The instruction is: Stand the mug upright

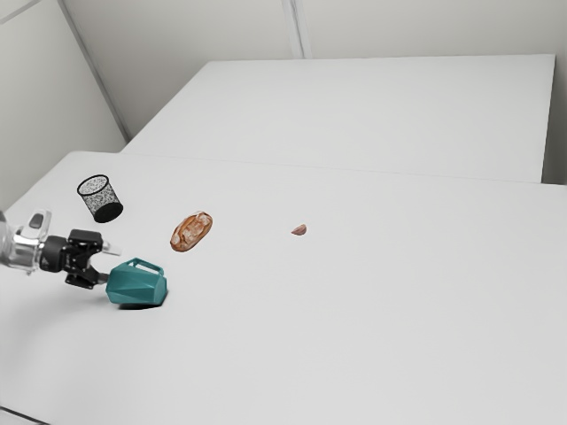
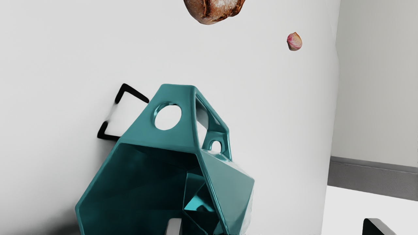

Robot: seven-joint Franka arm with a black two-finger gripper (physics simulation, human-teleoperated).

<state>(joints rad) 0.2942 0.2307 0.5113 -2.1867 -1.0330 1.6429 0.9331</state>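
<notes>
The teal faceted mug point(image 1: 137, 285) lies on its side on the table in the exterior view, its handle on top. My gripper point(image 1: 111, 264) is beside it at the exterior view's left, with the lower finger close to the mug's end. In the wrist view the dark open mouth of the mug point(image 2: 225, 182) faces my hand. There my gripper point(image 2: 275, 226) stands open, one fingertip overlapping the mouth and the other well outside the mug's wall. Whether the first finger touches the mug, I cannot tell.
A bread loaf point(image 1: 191, 231) rests beyond the mug, and a black mesh cup point(image 1: 100, 199) stands farther back at the exterior view's left. A small pinkish clove point(image 1: 299, 230) lies on the white table point(image 1: 372, 310), to the exterior view's right of the bread.
</notes>
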